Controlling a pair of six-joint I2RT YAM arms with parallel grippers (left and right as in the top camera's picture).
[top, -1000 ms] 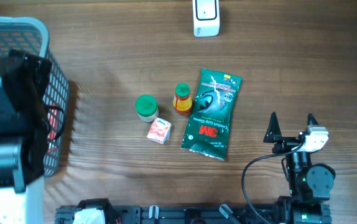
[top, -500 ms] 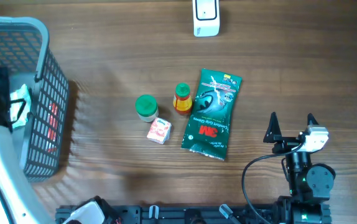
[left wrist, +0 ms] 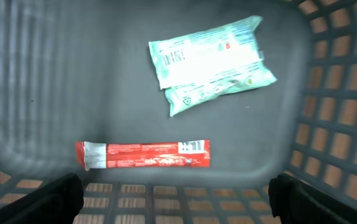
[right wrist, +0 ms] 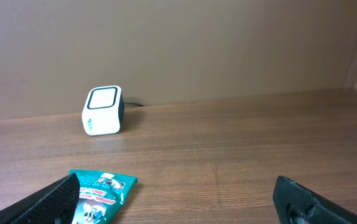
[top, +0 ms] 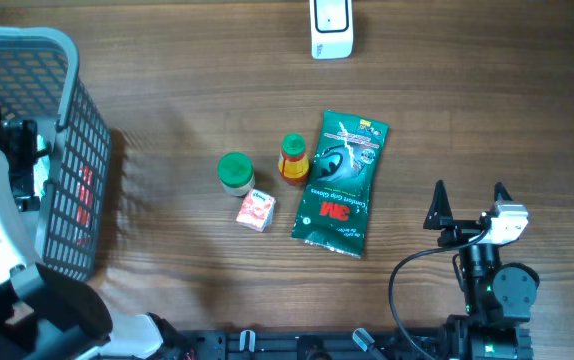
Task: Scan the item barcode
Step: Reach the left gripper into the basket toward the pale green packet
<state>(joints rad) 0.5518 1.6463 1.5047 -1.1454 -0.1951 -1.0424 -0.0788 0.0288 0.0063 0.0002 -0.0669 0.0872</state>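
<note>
Step (judged): item pick, not yet made | left gripper (left wrist: 175,194) held apart, empty, above basket (top: 67,45) | red stick pack (left wrist: 142,154) and pale green packet (left wrist: 213,62) lying on basket floor | right gripper (top: 468,198) spread, empty, parked | Next: one pack to be clamped, barcode presented to scanner (top: 330,25) at far edge.

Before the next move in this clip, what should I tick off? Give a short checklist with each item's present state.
1. The left end effector is open, holding nothing: ok.
2. The red stick pack and the pale green packet lie flat in the basket, clear of it: ok.
3. The scanner stands upright, no item against it: ok.
4. Where the green pouch carries its barcode: cannot tell.
5. The right end effector is open, apart from the green pouch: ok.
</note>
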